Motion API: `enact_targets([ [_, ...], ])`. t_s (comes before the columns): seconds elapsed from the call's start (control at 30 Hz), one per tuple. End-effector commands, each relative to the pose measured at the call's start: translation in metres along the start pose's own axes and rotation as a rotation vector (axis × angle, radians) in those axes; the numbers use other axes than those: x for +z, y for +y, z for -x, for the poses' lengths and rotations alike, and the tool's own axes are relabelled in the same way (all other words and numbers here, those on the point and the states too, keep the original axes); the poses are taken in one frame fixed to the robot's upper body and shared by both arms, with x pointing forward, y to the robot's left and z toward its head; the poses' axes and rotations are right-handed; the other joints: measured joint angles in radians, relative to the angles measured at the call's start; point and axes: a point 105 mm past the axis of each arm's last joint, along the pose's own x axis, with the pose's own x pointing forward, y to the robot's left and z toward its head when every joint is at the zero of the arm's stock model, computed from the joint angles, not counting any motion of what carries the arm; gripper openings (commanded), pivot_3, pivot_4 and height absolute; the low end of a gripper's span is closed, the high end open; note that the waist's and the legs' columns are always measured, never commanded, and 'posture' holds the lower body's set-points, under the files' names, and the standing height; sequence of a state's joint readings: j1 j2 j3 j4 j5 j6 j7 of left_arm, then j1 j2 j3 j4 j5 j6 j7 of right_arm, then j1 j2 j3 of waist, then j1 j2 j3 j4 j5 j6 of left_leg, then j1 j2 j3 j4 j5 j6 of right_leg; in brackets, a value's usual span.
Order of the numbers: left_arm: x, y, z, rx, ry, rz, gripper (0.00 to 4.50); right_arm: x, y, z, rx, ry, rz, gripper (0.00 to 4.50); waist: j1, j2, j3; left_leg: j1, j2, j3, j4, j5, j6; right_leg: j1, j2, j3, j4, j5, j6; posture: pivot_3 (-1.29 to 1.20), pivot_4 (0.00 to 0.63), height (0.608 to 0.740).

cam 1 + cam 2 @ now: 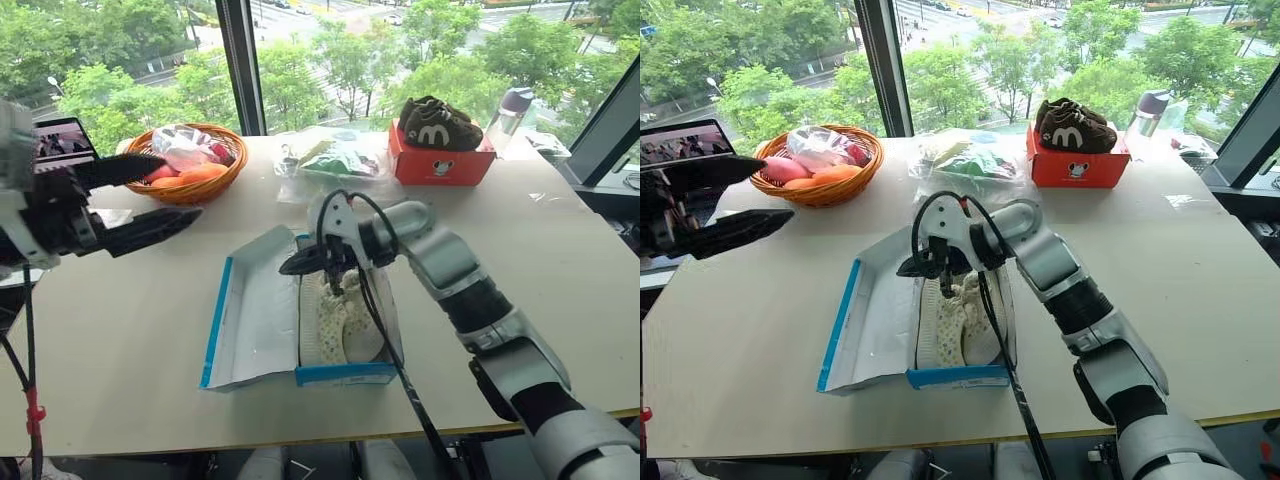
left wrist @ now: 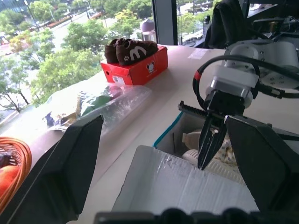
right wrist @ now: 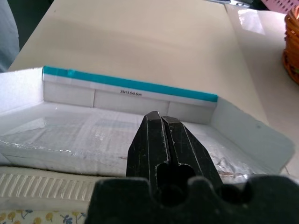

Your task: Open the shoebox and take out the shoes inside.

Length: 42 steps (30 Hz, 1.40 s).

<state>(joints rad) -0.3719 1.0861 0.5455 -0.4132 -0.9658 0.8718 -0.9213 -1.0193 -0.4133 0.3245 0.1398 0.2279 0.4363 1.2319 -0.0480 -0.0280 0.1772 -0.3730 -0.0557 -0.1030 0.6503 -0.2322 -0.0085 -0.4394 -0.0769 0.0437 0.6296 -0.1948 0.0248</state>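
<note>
left eye view: our right gripper (image 1: pixel 292 266), pinched shut and empty, hovers over the shoes (image 1: pixel 340 318) in the open shoebox (image 1: pixel 250 320); left gripper (image 1: pixel 150 195) spread wide. light, soft knit—we'd grasp the collar.

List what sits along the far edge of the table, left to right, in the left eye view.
Wicker fruit basket → clear plastic bag → red-orange box with dark brown shoes on top → bottle.
</note>
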Motion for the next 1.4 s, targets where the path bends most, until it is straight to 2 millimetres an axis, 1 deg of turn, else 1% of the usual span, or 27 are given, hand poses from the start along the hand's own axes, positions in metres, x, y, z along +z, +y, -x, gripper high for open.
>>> enact_targets([
  [0.03, -0.022, -0.004, -0.009, -0.064, 0.096, -0.017, 4.47, 0.039, 0.004, 0.042, 0.006, -0.064, 0.079, 0.0, 0.003, 0.0, 0.0, 0.0, 0.0, 0.001, 0.0, 0.0, 0.0, 0.0, 0.0, 0.0, 0.0, 0.0, 0.0, 0.0, 0.15, 0.74],
  [0.07, -0.032, -0.006, -0.012, -0.091, 0.135, -0.006, 4.49, 0.039, 0.005, 0.051, -0.002, -0.045, 0.078, 0.28, 0.005, 0.0, 0.0, 0.0, 0.0, 0.002, -0.001, 0.0, 0.0, 0.0, 0.0, 0.0, -0.001, 0.0, 0.0, 0.0, 0.15, 0.74],
  [0.1, -0.039, -0.007, -0.014, -0.109, 0.159, 0.001, 4.5, 0.039, 0.005, 0.056, -0.009, -0.032, 0.076, 0.58, 0.005, 0.0, 0.0, 0.0, 0.0, 0.002, -0.001, 0.0, 0.0, 0.001, 0.001, -0.001, -0.001, 0.0, 0.0, 0.0, 0.15, 0.74],
  [0.13, -0.043, -0.009, -0.016, -0.131, 0.17, 0.008, 4.5, 0.039, 0.006, 0.061, -0.017, -0.018, 0.072, 0.78, 0.005, 0.0, 0.0, 0.0, 0.0, 0.002, -0.001, 0.0, 0.0, 0.001, 0.001, -0.001, -0.001, 0.0, 0.0, 0.0, 0.15, 0.74],
  [0.17, -0.047, -0.011, -0.019, -0.159, 0.172, 0.015, 4.5, 0.035, 0.006, 0.068, -0.026, 0.016, 0.064, 1.25, 0.002, 0.0, 0.0, 0.0, 0.0, 0.003, -0.001, 0.0, 0.0, 0.001, 0.001, -0.001, -0.001, 0.0, 0.0, 0.0, 0.15, 0.74],
  [0.23, -0.049, -0.011, -0.028, -0.197, 0.15, 0.017, 4.5, 0.022, 0.01, 0.075, -0.029, 0.101, 0.075, 1.8, 0.002, 0.0, 0.0, 0.0, 0.001, 0.004, -0.001, 0.0, 0.0, 0.001, 0.001, -0.001, -0.001, 0.0, 0.0, 0.0, 0.15, 0.74],
  [0.33, -0.046, -0.009, -0.039, -0.224, 0.114, 0.007, 4.5, -0.002, 0.021, 0.072, -0.001, 0.207, 0.129, 2.87, 0.004, -0.001, 0.0, 0.0, 0.001, 0.004, 0.0, 0.0, 0.0, 0.002, 0.001, -0.001, -0.001, -0.002, 0.002, 0.0, 0.15, 0.74],
  [0.37, -0.046, -0.008, -0.041, -0.23, 0.112, 0.003, 4.5, -0.008, 0.023, 0.07, 0.006, 0.231, 0.15, 3.17, 0.002, -0.001, 0.0, 0.0, 0.001, 0.004, 0.0, 0.0, 0.0, 0.002, 0.001, -0.001, -0.001, -0.004, 0.006, 0.0, 0.15, 0.74],
  [0.43, -0.046, -0.008, -0.044, -0.24, 0.106, -0.001, 4.5, -0.022, 0.028, 0.064, 0.023, 0.255, 0.158, 3.84, -0.003, -0.001, 0.0, 0.0, 0.001, 0.005, 0.0, 0.0, 0.0, 0.001, 0.001, 0.0, -0.001, -0.004, 0.006, 0.0, 0.15, 0.74],
  [0.5, -0.046, -0.008, -0.045, -0.245, 0.103, -0.002, 4.5, -0.031, 0.028, 0.061, 0.027, 0.264, 0.154, 3.84, -0.006, -0.001, 0.0, 0.0, 0.001, 0.005, 0.0, 0.0, 0.0, 0.0, 0.0, 0.0, 0.0, -0.004, 0.005, 0.0, 0.15, 0.74],
  [0.57, -0.047, -0.009, -0.045, -0.248, 0.104, -0.004, 4.5, -0.037, 0.027, 0.059, 0.022, 0.264, 0.151, 3.84, -0.007, -0.001, 0.0, -0.001, 0.001, 0.005, 0.0, 0.0, 0.0, 0.0, 0.001, 0.0, 0.0, 0.0, 0.0, 0.0, 0.15, 0.74],
  [0.77, -0.047, -0.011, -0.046, -0.245, 0.093, -0.001, 4.5, -0.058, 0.01, 0.058, -0.045, 0.221, 0.038, 3.84, -0.001, -0.001, 0.0, -0.001, 0.001, 0.005, 0.001, 0.0, 0.0, 0.001, 0.0, 0.0, -0.001, 0.0, 0.0, 0.0, 0.15, 0.74],
  [0.87, -0.047, -0.013, -0.046, -0.243, 0.092, 0.0, 4.5, -0.071, 0.009, 0.059, -0.041, 0.273, 0.056, 3.84, 0.001, -0.001, 0.0, -0.001, 0.001, 0.005, 0.001, 0.0, 0.0, 0.001, 0.0, 0.0, 0.0, 0.0, 0.0, 0.0, 0.15, 0.74],
  [1.0, -0.047, -0.011, -0.045, -0.23, 0.088, 0.004, 4.5, -0.073, 0.013, 0.058, -0.016, 0.247, 0.015, 2.8, 0.001, -0.001, 0.0, -0.001, 0.001, 0.005, 0.001, 0.0, 0.0, 0.001, 0.0, 0.0, 0.0, 0.0, 0.0, 0.0, 0.15, 0.74],
  [1.03, -0.049, -0.011, -0.044, -0.226, 0.093, 0.004, 4.5, -0.072, 0.013, 0.057, -0.019, 0.227, 0.002, 2.35, 0.001, -0.001, 0.0, -0.001, 0.001, 0.005, 0.002, 0.0, 0.0, 0.001, 0.0, 0.0, 0.0, 0.0, 0.0, 0.0, 0.15, 0.74],
  [1.07, -0.049, -0.011, -0.044, -0.225, 0.095, 0.004, 4.5, -0.07, 0.012, 0.057, -0.024, 0.206, -0.009, 2.1, 0.001, -0.001, 0.0, 0.0, 0.001, 0.005, 0.002, 0.0, 0.0, 0.001, 0.0, 0.0, 0.0, 0.0, 0.0, 0.0, 0.15, 0.74],
  [1.23, -0.048, -0.011, -0.044, -0.226, 0.081, 0.014, 4.5, -0.057, 0.008, 0.059, -0.057, 0.11, -0.056, 0.36, 0.001, -0.001, 0.0, -0.001, 0.001, 0.005, 0.002, 0.0, 0.0, 0.001, 0.001, 0.0, 0.0, 0.0, 0.0, 0.0, 0.15, 0.74],
  [1.27, -0.049, -0.01, -0.044, -0.223, 0.084, 0.014, 4.5, -0.055, 0.008, 0.059, -0.063, 0.091, -0.067, 0.07, 0.001, -0.001, 0.0, -0.001, 0.001, 0.005, 0.002, 0.0, 0.0, 0.001, 0.001, 0.0, 0.0, 0.0, 0.0, 0.0, 0.15, 0.74],
  [1.3, -0.049, -0.01, -0.044, -0.223, 0.085, 0.014, 4.5, -0.054, 0.008, 0.059, -0.068, 0.074, -0.079, 0.01, 0.001, -0.001, 0.0, -0.001, 0.001, 0.005, 0.002, 0.0, 0.0, 0.001, 0.001, 0.0, 0.0, 0.0, 0.0, 0.0, 0.15, 0.74],
  [1.4, -0.049, -0.01, -0.044, -0.225, 0.084, 0.016, 4.5, -0.048, 0.007, 0.059, -0.086, 0.013, -0.12, 0.01, 0.001, -0.001, 0.0, -0.001, 0.001, 0.005, 0.002, 0.0, 0.0, 0.001, 0.0, 0.0, 0.0, 0.0, 0.0, 0.0, 0.15, 0.74],
])
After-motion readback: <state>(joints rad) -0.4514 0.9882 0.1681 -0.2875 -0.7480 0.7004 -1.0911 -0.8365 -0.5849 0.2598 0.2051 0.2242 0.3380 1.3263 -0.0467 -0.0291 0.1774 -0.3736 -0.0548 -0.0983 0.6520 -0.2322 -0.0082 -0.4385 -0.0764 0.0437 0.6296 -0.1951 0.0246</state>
